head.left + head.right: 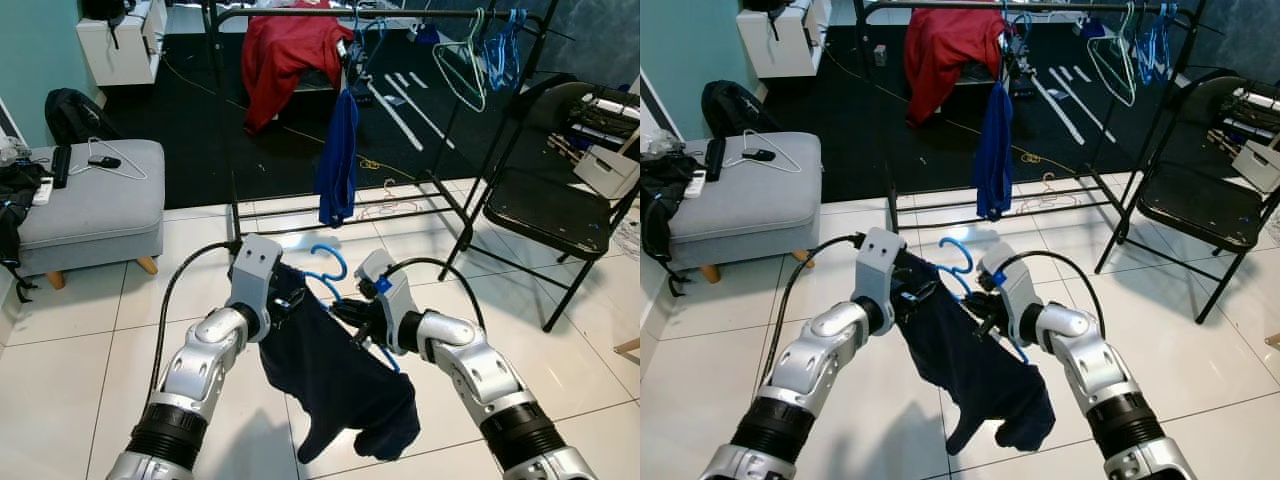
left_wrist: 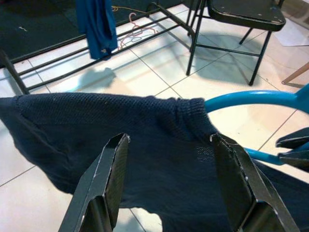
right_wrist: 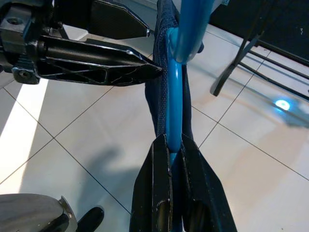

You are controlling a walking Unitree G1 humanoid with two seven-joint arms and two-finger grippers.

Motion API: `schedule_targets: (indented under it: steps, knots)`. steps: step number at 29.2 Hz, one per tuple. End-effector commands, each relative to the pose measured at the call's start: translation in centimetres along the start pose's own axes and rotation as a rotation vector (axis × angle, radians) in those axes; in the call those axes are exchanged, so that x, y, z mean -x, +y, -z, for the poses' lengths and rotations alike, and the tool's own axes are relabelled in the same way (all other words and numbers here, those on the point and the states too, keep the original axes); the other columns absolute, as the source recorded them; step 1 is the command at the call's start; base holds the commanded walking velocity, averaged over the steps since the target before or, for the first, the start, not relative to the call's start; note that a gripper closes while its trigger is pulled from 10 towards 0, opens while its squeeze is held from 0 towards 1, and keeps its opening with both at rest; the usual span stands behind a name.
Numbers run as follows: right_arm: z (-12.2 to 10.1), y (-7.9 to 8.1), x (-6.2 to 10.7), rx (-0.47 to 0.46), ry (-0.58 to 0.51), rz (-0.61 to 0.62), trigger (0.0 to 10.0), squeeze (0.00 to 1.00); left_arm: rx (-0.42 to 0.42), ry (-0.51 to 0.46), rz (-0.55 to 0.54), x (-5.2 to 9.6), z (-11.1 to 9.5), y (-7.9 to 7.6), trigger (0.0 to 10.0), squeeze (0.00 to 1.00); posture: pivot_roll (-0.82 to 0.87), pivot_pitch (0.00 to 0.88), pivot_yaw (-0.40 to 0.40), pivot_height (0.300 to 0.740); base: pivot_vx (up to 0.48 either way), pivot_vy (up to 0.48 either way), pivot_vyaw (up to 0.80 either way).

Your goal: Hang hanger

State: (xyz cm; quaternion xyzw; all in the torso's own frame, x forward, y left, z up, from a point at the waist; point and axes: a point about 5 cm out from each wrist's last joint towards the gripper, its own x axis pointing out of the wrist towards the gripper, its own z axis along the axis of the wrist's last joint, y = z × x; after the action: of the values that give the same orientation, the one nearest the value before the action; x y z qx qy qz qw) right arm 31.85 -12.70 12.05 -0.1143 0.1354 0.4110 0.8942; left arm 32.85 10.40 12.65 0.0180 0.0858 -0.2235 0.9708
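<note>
Your two arms reach forward, bent inward, wrists nearly meeting. Your left gripper (image 2: pixel 166 186) stands spread apart; your right gripper (image 3: pixel 175 150) is pinched tight.

Two silver jointed arms with black ribbed cuffs, grey wrist blocks, looping black cables and long black fingers (image 2: pixel 108 179).

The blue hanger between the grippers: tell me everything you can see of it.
The blue hanger looks like smooth plastic, with a curved hook standing up above a dark navy garment draped over it, which hides most of its frame. It is held in the air over the white tiled floor. The right gripper is shut on a lower bar, and the left gripper is open in front of the garment beside the hook.
</note>
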Motion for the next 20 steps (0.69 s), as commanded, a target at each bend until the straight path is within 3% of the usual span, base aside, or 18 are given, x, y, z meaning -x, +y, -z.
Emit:
schedule_targets:
  steps: [1,9,17,20]
  knots:
    - [0.1,0.1,0.1,0.001,0.0,0.001,10.0,0.0,0.022,-0.001,0.056,0.7,-0.1,-0.2,10.0,0.0,-0.06,0.064,-0.037,0.74,0.0,0.0,0.0]
    - [0.1,0.1,0.0,0.003,-0.001,-0.004,10.0,0.0,0.034,-0.007,0.133,1.1,-0.3,-1.2,10.0,0.0,-0.05,0.057,-0.039,0.74,0.0,0.0,0.0]
    - [0.1,0.1,0.0,0.005,-0.001,-0.004,10.0,0.0,0.033,-0.002,0.121,0.5,-0.1,-1.4,10.0,0.0,-0.06,0.051,-0.038,0.74,0.0,0.0,0.0]
    - [0.1,0.1,0.1,0.008,0.002,-0.003,10.0,0.0,0.014,0.01,0.06,0.0,0.1,-1.0,10.0,0.0,-0.06,0.054,-0.04,0.74,0.0,0.0,0.0]
